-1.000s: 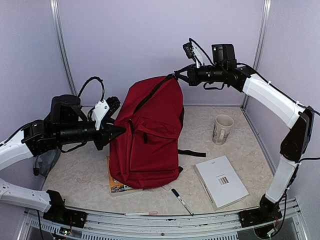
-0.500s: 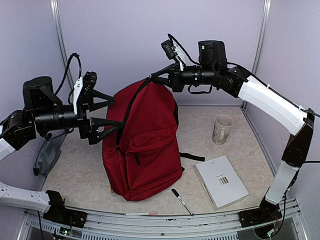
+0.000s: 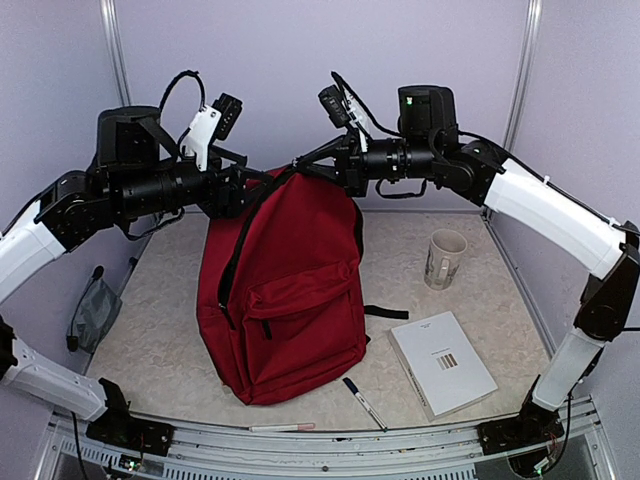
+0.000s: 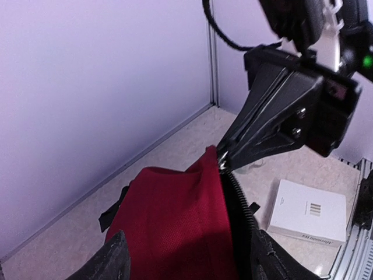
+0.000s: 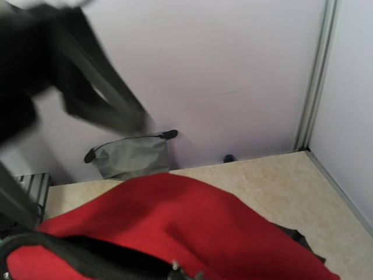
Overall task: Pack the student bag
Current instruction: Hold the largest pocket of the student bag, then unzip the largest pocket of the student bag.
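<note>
The student bag (image 3: 285, 290), a big dark red backpack, stands upright mid-table, its black main zipper (image 4: 242, 204) partly undone along the top. My right gripper (image 3: 300, 163) is shut on the zipper end at the bag's peak and holds it up; the left wrist view shows those pinched tips (image 4: 225, 158). My left gripper (image 3: 255, 187) is at the bag's top left. Its two fingers (image 4: 113, 262) stand wide apart, open, with the red fabric and zipper edge between them. In the right wrist view the red top (image 5: 175, 221) and dark opening show.
A white book (image 3: 442, 362) lies front right, a mug (image 3: 445, 258) behind it. A blue-capped pen (image 3: 363, 402) and a pale pen (image 3: 282, 428) lie near the front rail. A grey pouch (image 3: 95, 310) rests by the left wall.
My left gripper let go of the bag's side, opened wide, rose, and now straddles the bag's top. The right gripper pulled the top leftward; the bag stands upright, hiding the orange book.
</note>
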Controlling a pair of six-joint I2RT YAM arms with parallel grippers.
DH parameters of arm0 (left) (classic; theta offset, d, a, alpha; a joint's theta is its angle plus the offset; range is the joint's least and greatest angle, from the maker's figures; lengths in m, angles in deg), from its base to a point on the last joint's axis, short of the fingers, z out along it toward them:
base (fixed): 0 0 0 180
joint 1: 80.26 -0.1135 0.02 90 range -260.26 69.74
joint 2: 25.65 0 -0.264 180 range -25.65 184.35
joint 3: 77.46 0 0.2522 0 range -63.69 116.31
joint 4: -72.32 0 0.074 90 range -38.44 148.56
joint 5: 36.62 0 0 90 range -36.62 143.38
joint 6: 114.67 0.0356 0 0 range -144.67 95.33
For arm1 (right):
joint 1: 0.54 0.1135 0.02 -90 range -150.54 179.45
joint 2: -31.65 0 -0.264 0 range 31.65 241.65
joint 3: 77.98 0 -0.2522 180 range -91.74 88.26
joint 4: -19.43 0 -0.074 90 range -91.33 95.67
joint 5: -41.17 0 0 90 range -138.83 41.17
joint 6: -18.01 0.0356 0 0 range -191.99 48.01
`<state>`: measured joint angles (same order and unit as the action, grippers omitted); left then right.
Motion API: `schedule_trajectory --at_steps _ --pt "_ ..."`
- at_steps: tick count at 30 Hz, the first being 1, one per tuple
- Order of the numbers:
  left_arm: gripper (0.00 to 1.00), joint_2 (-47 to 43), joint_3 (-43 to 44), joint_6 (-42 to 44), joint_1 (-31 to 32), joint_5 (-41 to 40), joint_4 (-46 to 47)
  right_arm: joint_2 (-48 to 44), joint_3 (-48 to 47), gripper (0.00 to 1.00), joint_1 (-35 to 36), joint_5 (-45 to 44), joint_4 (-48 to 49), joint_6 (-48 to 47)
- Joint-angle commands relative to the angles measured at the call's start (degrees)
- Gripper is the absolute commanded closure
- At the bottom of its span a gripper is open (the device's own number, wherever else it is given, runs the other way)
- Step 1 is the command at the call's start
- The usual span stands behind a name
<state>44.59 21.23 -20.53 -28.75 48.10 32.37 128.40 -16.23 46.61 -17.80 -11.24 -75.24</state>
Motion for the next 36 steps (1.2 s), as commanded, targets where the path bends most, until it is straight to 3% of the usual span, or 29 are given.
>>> schedule_trajectory --at_steps 1,4,12,14,18,23,36 --pt "0.3 0.5 -0.8 1.9 0.0 -4.8 -3.7 -3.4 1.1 1.0 0.8 0.6 4.2 -0.6" --pt "0.24 1.7 -1.4 2.5 0.0 -5.4 -3.8 -3.5 1.2 1.0 1.0 0.8 4.4 -0.7" --pt "0.26 6.1 -1.7 5.5 0.1 -14.4 -3.5 -3.7 1.8 1.0 1.4 2.7 4.6 -1.2" --pt "0.39 6.7 -1.8 5.8 0.2 -15.3 -3.5 -4.0 2.1 1.0 1.4 2.3 4.5 -1.3" --pt "0.99 4.3 -3.1 5.1 0.3 -14.3 0.2 -4.8 3.0 1.0 1.2 -2.9 3.9 -1.0" --pt "1.0 -1.5 -4.8 4.8 0.2 -14.0 4.8 -6.6 6.7 1.0 -2.5 -9.8 2.8 2.6" --pt "1.0 -11.4 -5.6 8.4 -1.1 -8.9 10.9 -14.5 33.0 1.0 -21.0 -3.8 11.8 13.6"
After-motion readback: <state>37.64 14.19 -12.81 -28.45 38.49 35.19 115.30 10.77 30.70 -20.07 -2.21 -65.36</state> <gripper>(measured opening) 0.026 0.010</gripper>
